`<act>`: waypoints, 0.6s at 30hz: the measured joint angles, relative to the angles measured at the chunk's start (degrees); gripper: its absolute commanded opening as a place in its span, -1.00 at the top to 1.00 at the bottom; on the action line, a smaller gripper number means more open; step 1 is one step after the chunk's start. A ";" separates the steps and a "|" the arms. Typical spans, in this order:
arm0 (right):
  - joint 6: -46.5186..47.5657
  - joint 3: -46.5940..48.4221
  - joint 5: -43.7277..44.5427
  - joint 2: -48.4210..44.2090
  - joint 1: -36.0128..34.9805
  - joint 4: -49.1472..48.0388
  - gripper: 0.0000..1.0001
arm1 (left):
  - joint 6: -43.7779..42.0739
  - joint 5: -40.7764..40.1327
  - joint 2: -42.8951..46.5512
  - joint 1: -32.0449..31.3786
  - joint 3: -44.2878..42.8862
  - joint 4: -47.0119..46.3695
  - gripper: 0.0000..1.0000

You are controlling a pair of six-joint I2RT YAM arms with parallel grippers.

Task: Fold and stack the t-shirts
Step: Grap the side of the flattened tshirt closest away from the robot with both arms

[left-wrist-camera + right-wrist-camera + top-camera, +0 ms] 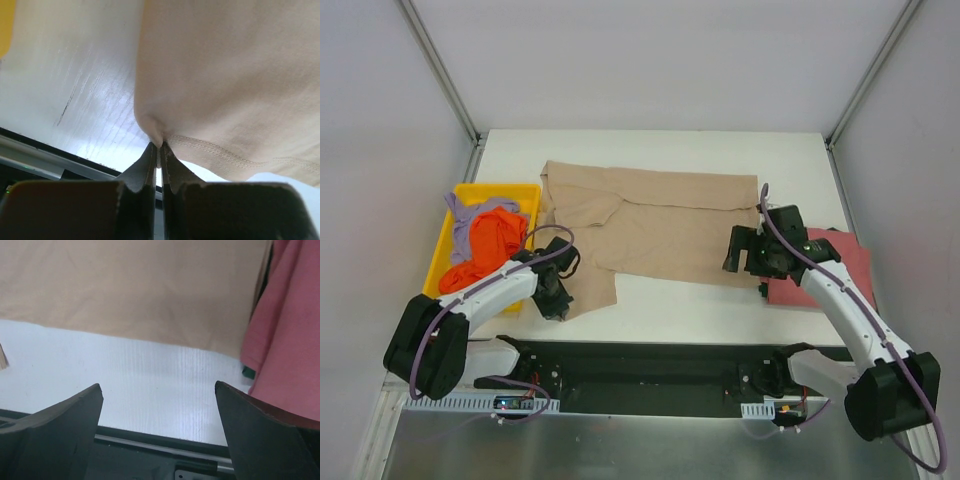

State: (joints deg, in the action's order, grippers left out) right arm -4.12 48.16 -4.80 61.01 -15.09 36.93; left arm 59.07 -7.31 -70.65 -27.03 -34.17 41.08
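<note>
Left gripper [159, 146] clamping near-corner hem of tan t-shirt [665, 225]. Right gripper [157, 387] hovering, jaws wide apart, over white table [700, 305], beside red t-shirt [835, 265]. Orange t-shirt [495, 240] and lavender t-shirt [470, 215] lying in yellow bin [500, 188] at table's left. Pale walls enclosing table.

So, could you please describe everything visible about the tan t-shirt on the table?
The tan t-shirt is plain, soft beige cloth with a stitched hem. It lies mostly flat across the middle of the white table, with wrinkles and some folds on its left part. The left end effector is shut on its near left corner, bunching the cloth there. The open right end effector hovers near its right edge, beside the dusty red shirt.
</note>
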 measured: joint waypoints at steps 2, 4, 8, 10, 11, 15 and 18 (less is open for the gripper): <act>-1.81 -0.33 1.07 0.55 -2.51 0.81 -0.97 | -0.13 -0.11 -0.15 0.00 -0.24 -0.26 1.00; -5.29 -1.79 3.48 1.42 -5.07 0.50 -0.87 | -0.13 -0.39 -0.02 0.00 -0.28 -0.94 1.00; -14.69 -8.79 9.38 2.01 -7.39 -3.50 -0.61 | -1.05 -1.66 1.20 0.02 -0.63 -3.02 1.00; -18.51 -12.24 12.24 1.95 -7.48 -5.90 -0.50 | -1.75 -2.29 2.21 0.09 -1.53 -3.37 1.00; -19.85 -13.31 13.33 1.95 -7.48 -6.91 -0.39 | -2.05 -2.38 2.62 0.09 -1.99 -3.52 1.00; -23.98 -15.08 17.14 3.28 -7.48 -11.74 -0.18 | -3.63 -2.78 4.26 0.13 -3.82 -4.55 1.00; -25.94 -15.06 18.40 6.93 -7.48 -15.28 -0.14 | -4.55 -2.82 4.59 0.50 -4.50 -4.83 1.00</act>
State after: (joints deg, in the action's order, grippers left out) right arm -30.06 33.10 13.61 67.94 -22.57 21.65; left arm 54.52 -10.13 -66.06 -26.52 -38.68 36.25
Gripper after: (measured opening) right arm 0.591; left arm 0.010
